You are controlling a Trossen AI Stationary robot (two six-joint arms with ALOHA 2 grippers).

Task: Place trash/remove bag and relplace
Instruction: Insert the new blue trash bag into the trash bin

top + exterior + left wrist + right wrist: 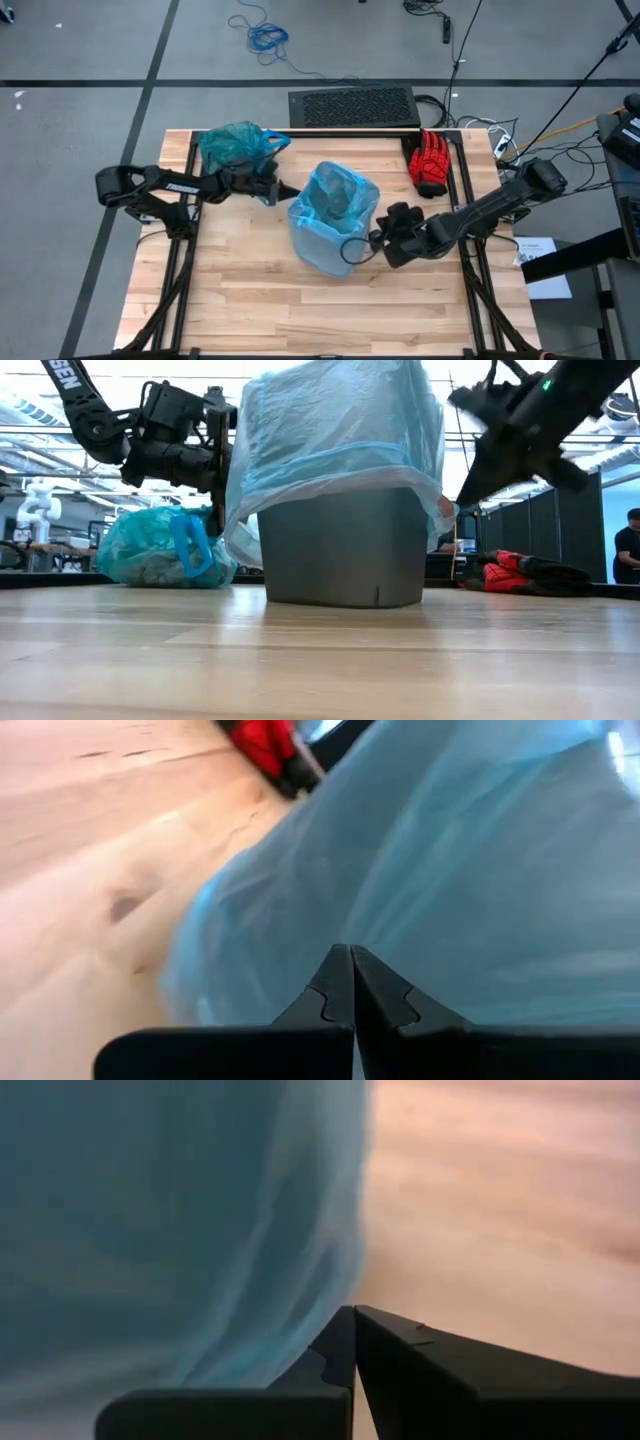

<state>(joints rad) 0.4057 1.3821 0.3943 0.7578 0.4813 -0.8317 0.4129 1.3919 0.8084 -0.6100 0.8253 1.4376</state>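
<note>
My left gripper [290,190] is fully closed at the bin's [340,550] nine o'clock side. My right gripper [378,240], also closed, sits at four o'clock against the pale blue liner [335,215]; whether either pinches film, I cannot tell. The teal bag [232,145] rests at ten o'clock. Pulling unevenly could tip the bin.

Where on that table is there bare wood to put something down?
The whole near half of the table in front of the bin is bare. The far strip is crowded: teal bag, red glove, with both arms flanking the bin.
</note>
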